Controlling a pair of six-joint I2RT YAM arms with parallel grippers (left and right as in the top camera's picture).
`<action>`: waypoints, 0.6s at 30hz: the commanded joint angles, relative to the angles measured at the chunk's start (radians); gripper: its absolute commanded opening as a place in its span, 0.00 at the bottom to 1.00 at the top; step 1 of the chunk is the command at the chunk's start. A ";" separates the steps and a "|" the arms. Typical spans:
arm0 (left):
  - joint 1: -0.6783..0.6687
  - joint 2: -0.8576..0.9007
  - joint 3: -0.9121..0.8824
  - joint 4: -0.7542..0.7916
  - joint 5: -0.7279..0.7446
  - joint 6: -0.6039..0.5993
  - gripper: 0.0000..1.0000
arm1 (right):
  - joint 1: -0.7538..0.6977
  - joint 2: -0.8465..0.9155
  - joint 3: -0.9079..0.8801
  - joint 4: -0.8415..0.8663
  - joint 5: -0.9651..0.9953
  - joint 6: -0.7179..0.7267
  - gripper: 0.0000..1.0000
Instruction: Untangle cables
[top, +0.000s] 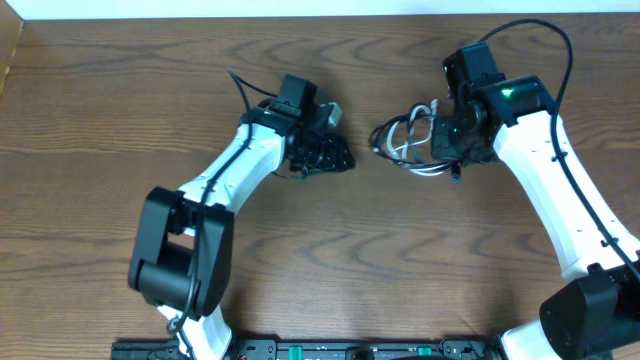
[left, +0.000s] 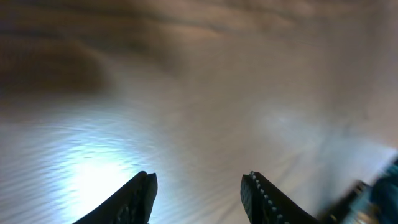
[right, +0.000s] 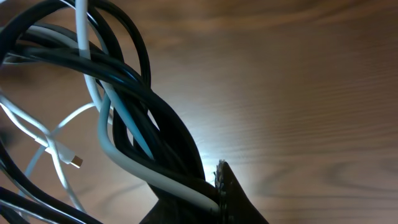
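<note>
Cables (top: 408, 142) sit bunched in a loose knot right at the tip of the right pincer (top: 455, 152), spilling out from it toward the left pincer (top: 325, 155), with a bare strip of table (top: 360, 260) between knot and left pincer. Seen from the right wrist, the black cable (right: 155, 118) runs in several loops straight into the jaws, and a pale strand of the white cable (right: 124, 158) goes in alongside. The jaws are clamped tight on both cables together. Out beyond the fingers and off to their left, thinner white loops lie loose, one ending in a small plug (right: 75, 162) that sits clear of the black loops. The left pincer stands apart from the knot and does not touch it. Its two fingers (left: 140, 196) are spread to a middling gap, with only blurred tabletop between them, and they grip nothing
</note>
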 joint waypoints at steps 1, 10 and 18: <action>0.029 -0.109 0.019 0.000 -0.161 0.027 0.49 | 0.016 -0.005 0.025 0.004 0.332 -0.006 0.01; 0.039 -0.283 0.019 0.052 -0.110 -0.034 0.66 | 0.092 0.025 0.025 0.135 0.412 -0.133 0.01; 0.038 -0.248 0.019 0.193 -0.023 -0.198 0.80 | 0.155 0.025 0.025 0.168 0.199 -0.181 0.01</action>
